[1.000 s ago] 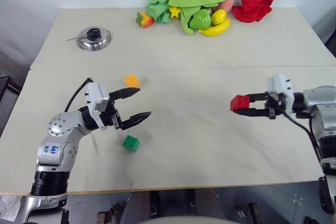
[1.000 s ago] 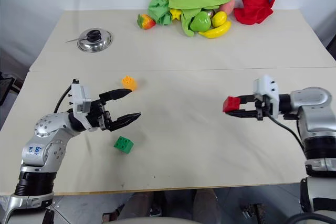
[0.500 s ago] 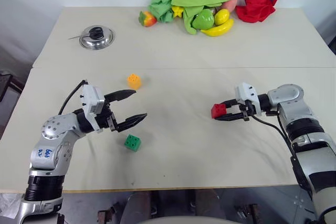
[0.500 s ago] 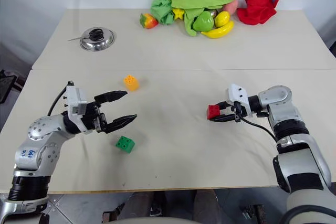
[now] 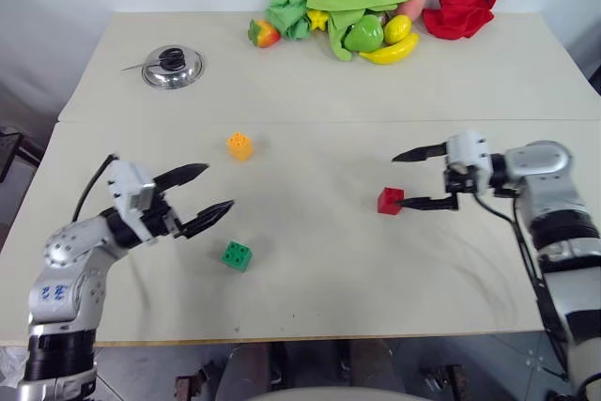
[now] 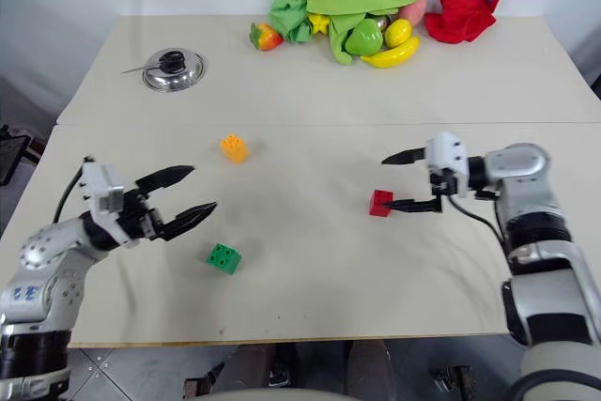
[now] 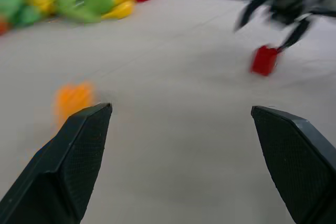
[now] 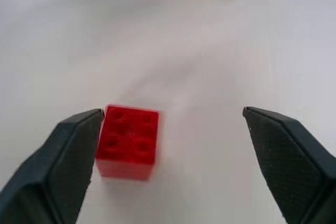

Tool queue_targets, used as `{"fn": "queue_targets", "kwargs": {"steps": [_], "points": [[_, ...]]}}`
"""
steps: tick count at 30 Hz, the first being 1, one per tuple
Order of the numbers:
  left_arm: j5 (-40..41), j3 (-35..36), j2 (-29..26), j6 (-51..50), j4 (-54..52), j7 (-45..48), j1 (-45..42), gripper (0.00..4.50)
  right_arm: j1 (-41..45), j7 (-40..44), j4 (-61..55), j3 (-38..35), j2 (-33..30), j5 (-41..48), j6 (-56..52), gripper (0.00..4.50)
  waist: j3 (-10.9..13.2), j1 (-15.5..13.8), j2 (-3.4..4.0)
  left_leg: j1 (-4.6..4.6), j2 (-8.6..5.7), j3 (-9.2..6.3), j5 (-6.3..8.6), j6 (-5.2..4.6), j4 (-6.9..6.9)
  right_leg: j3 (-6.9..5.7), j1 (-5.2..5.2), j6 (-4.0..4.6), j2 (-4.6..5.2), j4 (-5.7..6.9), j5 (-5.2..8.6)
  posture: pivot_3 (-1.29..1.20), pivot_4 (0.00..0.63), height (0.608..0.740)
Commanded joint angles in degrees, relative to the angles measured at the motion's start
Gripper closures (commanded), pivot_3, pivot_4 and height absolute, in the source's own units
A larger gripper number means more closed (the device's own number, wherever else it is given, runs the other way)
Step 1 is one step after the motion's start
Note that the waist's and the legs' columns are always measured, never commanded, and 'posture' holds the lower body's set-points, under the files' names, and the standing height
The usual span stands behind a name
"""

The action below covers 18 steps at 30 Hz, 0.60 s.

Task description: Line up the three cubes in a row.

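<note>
Green comes first: the green cube (image 5: 237,255) sits nearest the front edge of the table (image 5: 310,316), studs up, just ahead of the left gripper (image 5: 206,192), whose fingers stand wide apart and hold nothing. That gripper hovers between the green cube and the orange cube (image 5: 239,146), touching neither.

Further right, the red cube (image 5: 390,200) rests on the table, roughly mid-depth. The right gripper (image 5: 410,178) is spread wide around that spot; in the right wrist view the red cube (image 8: 127,141) lies against one finger (image 8: 52,174), with the other well apart, so it is free, not gripped.

Beyond these, the orange cube is the farthest of the three, toward the left. At the far edge lie a metal lid (image 5: 171,68), a heap of green cloth and toy fruit (image 5: 347,2), and a red cloth (image 5: 460,4), none of which belong to the task.

As a judgement of progress: the three cubes form a loose triangle, well apart from each other, so no row exists yet. The red one seems set down in a fresh place, possibly as one end of the line. What is left is bringing the green and orange cubes into line with it, or the red one further over to them. I would call the task early, under halfway.
</note>
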<state>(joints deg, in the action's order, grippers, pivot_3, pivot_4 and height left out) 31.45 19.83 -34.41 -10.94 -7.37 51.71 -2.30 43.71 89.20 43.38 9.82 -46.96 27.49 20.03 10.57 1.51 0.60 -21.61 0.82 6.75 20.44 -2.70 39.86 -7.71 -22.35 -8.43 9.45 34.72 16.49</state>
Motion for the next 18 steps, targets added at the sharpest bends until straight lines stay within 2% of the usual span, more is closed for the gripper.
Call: {"fn": "queue_targets", "kwargs": {"steps": [1,6,11,14,18], "points": [[1.21,6.98,0.32,2.83,1.36,-1.04,4.92,0.0,-5.81,1.96,-10.71,-7.65,-2.0,7.51,-6.71,0.03,0.02,0.02,-0.03,0.01,0.0,0.01,0.02,-0.01,0.01,0.0,0.01,0.0,0.0,0.0,0.0,0.0,0.15,0.74],[2.74,11.93,0.07,4.06,2.41,1.65,12.86,0.0,-19.66,-8.15,-28.26,-17.85,-1.12,12.74,-14.74,0.03,0.02,-0.15,-0.03,0.01,0.01,0.04,0.04,-0.01,0.07,0.02,0.0,0.0,0.06,0.04,0.0,0.0,0.15,0.74],[3.39,13.24,-5.37,3.66,2.97,10.94,18.91,0.0,-35.98,-8.82,-42.44,-21.56,-0.5,13.83,-18.41,0.03,-0.02,-1.31,-0.13,0.02,0.03,0.04,0.12,0.06,0.05,0.03,-0.04,0.02,0.08,0.02,0.01,0.0,0.15,0.74],[1.88,12.76,-9.47,5.15,6.89,16.11,19.55,0.0,-40.46,-7.43,-45.45,-21.85,2.19,13.94,-16.59,0.03,0.0,-1.43,-0.1,0.04,0.03,0.16,0.17,0.07,0.07,0.09,-0.1,0.05,0.09,-0.03,0.03,0.0,0.15,0.74],[0.24,10.72,-12.47,8.26,9.09,20.11,17.29,0.0,-41.06,-4.48,-45.77,-21.58,5.5,13.6,-13.64,0.03,0.0,-1.27,-0.1,0.15,0.06,0.23,0.29,0.24,0.08,0.16,-0.1,0.05,0.13,-0.11,0.02,0.0,0.15,0.74]]}}
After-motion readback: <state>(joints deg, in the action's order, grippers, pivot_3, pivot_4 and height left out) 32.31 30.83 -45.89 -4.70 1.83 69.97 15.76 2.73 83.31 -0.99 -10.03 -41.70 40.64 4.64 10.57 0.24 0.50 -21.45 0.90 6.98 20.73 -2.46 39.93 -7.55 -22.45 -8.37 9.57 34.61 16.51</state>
